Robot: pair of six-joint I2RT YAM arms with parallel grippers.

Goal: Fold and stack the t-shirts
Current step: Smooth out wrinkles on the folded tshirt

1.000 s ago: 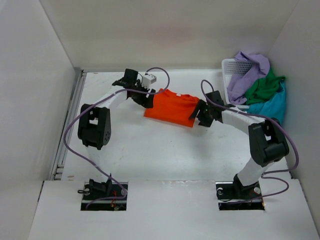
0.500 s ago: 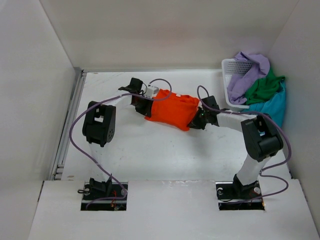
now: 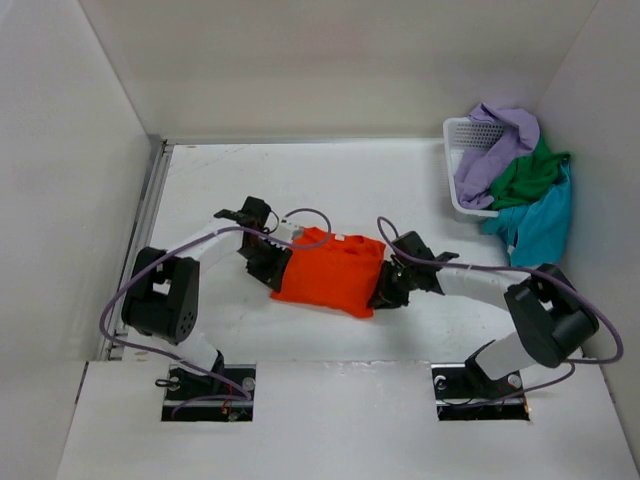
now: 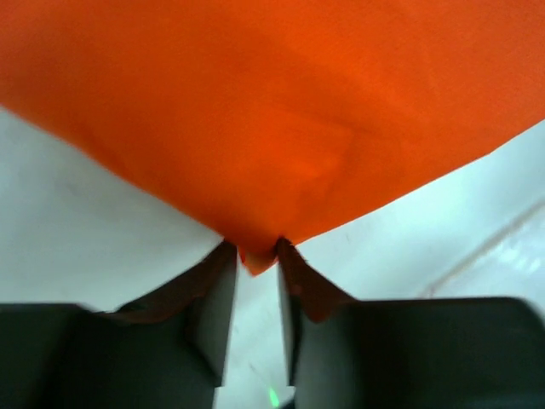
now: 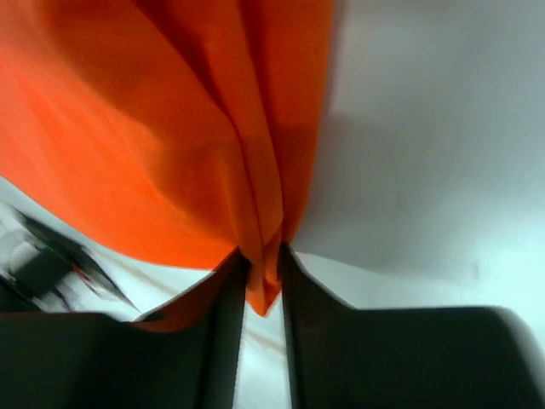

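The bright orange t-shirt lies folded between my two grippers on the near middle of the table. My left gripper is shut on its left corner, and the pinched orange cloth shows between the fingers. My right gripper is shut on its right edge, with bunched orange folds pinched between the fingers. The lavender shirt, dark green shirt and teal shirt lie piled in and over the basket at the back right.
The white mesh basket stands at the back right corner against the right wall. White walls close in the table on the left, back and right. A metal rail runs along the left edge.
Both grippers have pulled the orange shirt from the back middle of the table toward the near edge and slightly left. The shirt now lies on the table, nearer the front edge, between them.
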